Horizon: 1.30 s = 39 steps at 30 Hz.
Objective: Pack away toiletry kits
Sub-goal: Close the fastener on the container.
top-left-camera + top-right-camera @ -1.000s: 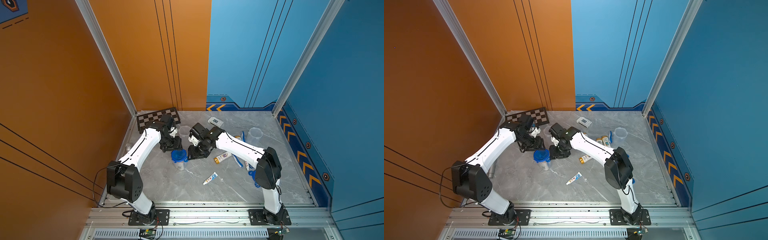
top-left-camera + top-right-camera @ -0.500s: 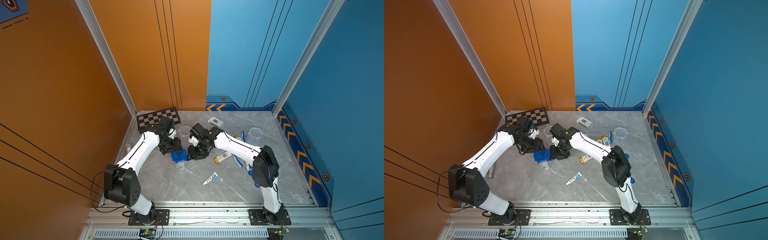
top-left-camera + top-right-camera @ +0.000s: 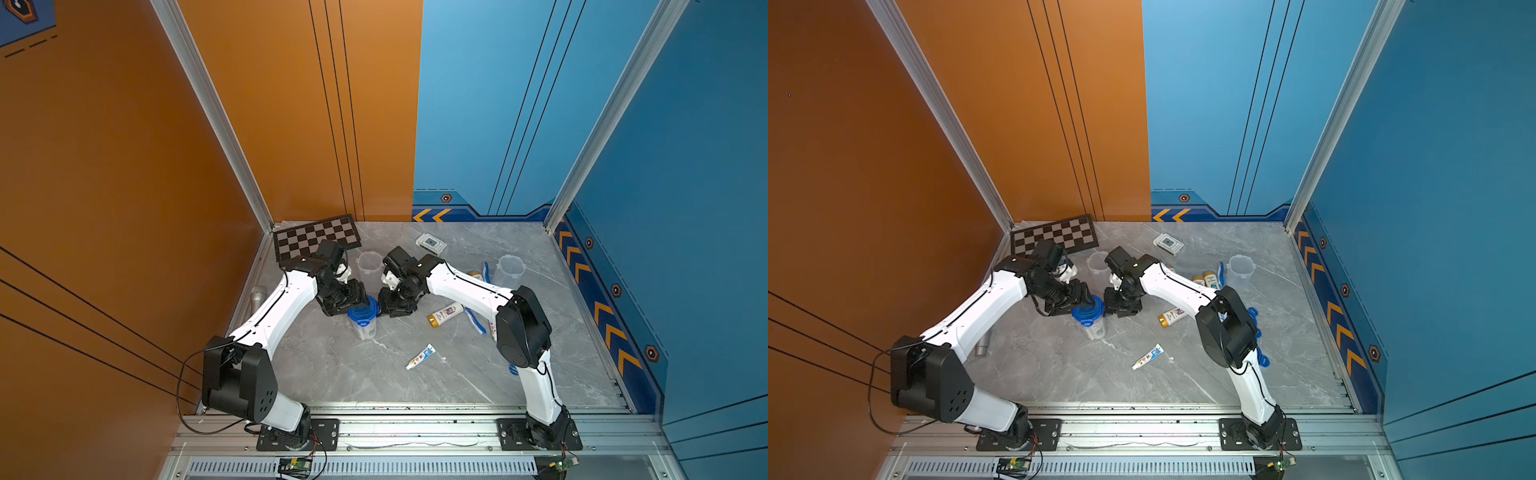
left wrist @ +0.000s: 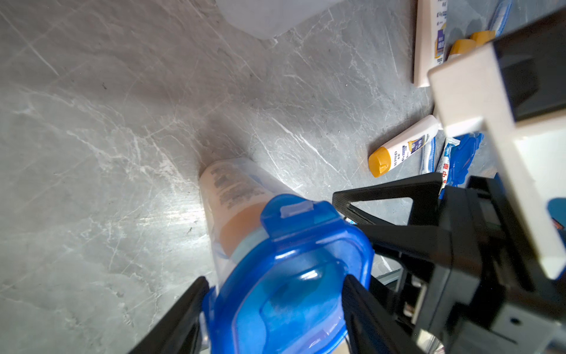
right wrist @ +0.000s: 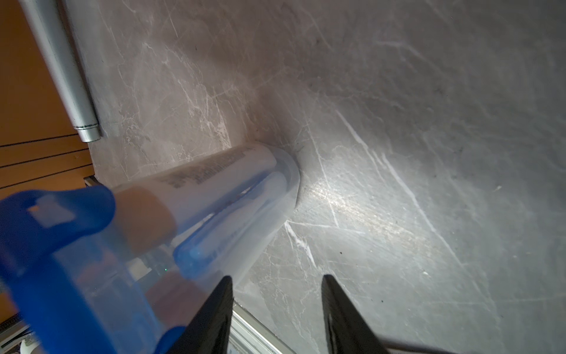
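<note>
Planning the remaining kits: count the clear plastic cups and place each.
3. The lidded cup stands at centre; the back cup, open, by the chessboard; the right cup, open, at far right. None seems hidden.

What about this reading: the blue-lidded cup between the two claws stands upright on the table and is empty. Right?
Not empty: both wrist views show a white gold-capped bottle inside the blue-lidded cup. It does stand upright on the table between the left claw and the right claw.
</note>
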Available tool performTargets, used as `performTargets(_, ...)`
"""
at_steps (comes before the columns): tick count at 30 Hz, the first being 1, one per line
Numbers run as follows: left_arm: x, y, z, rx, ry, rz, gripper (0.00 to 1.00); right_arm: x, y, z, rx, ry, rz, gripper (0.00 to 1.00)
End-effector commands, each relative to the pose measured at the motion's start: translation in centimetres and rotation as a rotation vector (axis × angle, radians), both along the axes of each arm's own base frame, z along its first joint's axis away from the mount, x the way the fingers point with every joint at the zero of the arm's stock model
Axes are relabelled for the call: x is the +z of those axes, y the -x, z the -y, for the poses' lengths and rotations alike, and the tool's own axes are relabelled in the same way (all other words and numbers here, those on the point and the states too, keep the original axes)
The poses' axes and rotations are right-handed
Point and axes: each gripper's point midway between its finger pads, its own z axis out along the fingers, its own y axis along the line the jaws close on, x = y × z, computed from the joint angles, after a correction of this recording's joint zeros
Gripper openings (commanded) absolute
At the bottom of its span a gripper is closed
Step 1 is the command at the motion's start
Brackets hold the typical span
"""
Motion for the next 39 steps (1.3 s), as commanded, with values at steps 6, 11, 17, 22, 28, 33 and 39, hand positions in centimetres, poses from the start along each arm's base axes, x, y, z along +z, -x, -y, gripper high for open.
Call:
performTargets(6,0.4,1.3,-0.2,-0.006,-0.041,-0.019,0.87,1.5,0.8,0.9,-0.003,-0.054,0.046,0.50)
performTargets(11,2.6,0.9,-2.2,-0.026,-0.203,0.049,0.99,2.0,1.4,2.8,-0.024,-0.034,0.055,0.54)
performTargets(17,4.5,1.3,-1.4,-0.058,-0.357,0.085,0.99,2.8,1.9,5.9,-0.052,0.005,0.080,0.68)
performTargets(22,3.9,0.9,-0.6,0.004,-0.449,0.097,0.99,3.5,1.1,7.8,-0.069,0.006,0.092,0.91)
performTargets(28,2.6,0.6,0.9,0.010,-0.500,0.083,0.99,4.7,-0.7,10.3,-0.090,-0.013,0.094,1.00)
performTargets(33,0.8,0.7,1.4,0.021,-0.553,0.050,0.99,5.5,-1.7,11.9,-0.111,-0.041,0.097,1.00)
performTargets(39,-0.6,0.6,1.5,0.024,-0.591,0.028,0.99,6.8,-3.0,12.8,-0.137,-0.076,0.110,1.00)
